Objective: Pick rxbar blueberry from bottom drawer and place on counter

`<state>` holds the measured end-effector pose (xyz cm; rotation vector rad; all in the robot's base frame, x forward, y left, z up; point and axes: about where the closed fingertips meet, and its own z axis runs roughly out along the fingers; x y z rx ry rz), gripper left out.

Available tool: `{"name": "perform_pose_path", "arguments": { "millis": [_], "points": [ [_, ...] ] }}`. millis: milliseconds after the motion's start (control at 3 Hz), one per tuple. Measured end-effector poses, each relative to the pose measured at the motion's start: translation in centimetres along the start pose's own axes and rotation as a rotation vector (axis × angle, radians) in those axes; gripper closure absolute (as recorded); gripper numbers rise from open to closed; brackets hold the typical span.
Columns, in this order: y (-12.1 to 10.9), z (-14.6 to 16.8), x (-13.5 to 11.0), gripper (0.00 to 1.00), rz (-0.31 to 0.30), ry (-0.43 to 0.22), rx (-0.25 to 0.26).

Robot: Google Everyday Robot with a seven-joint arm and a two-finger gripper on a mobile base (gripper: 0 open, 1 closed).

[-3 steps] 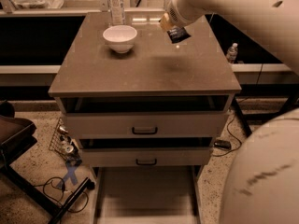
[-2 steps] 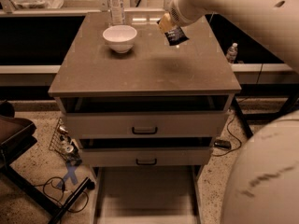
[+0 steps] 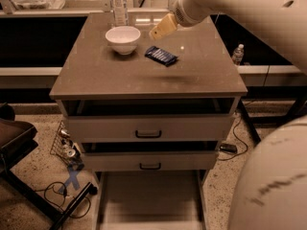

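The rxbar blueberry (image 3: 161, 55), a dark blue wrapper with pale print, lies flat on the counter (image 3: 120, 78), just right of the white bowl. My gripper (image 3: 160, 30) hangs just above and behind the bar, clear of it, open and empty, with tan fingers (image 3: 163, 27) pointing down-left. The bottom drawer (image 3: 148, 200) is pulled out at the foot of the cabinet, and its pale floor is bare.
A white bowl (image 3: 123, 38) and a clear water bottle (image 3: 118, 6) stand at the counter's back left. The two upper drawers (image 3: 148, 128) are slightly ajar. A dark chair (image 3: 14, 140) and cables (image 3: 67, 195) are on the floor at left. My arm fills the right side.
The gripper held the bar above the counter's back right. It has barely moved, and the bar now lies released on the counter beside the bowl.
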<state>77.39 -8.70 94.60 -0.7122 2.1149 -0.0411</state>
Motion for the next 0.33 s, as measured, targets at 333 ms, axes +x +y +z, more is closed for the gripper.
{"name": "perform_pose_path", "arguments": {
  "millis": [333],
  "points": [
    [0.00, 0.00, 0.00, 0.00, 0.000, 0.000, 0.000]
  ]
}}
